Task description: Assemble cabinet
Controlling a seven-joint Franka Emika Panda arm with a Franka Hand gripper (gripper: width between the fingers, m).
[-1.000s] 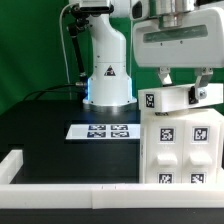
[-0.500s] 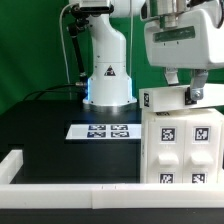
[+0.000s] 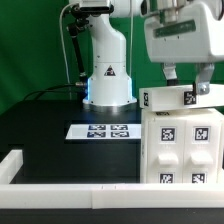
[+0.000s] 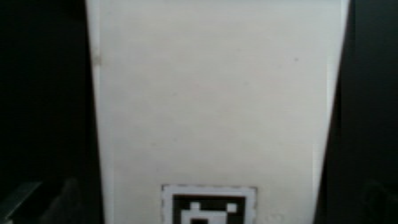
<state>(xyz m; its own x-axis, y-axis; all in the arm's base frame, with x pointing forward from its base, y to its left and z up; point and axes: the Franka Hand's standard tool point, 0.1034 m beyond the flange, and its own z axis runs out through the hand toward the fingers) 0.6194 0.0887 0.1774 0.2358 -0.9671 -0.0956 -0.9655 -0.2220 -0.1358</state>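
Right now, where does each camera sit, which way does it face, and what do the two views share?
Exterior view: off the arm, facing the arm's base across the black table and marker board; it shows the arm and the gripper over the cabinet.
Wrist view: on the wrist, looking close onto a white tagged face; no finger shows clearly.
Shared: probably the small white block that the gripper straddles, which fills the wrist view.
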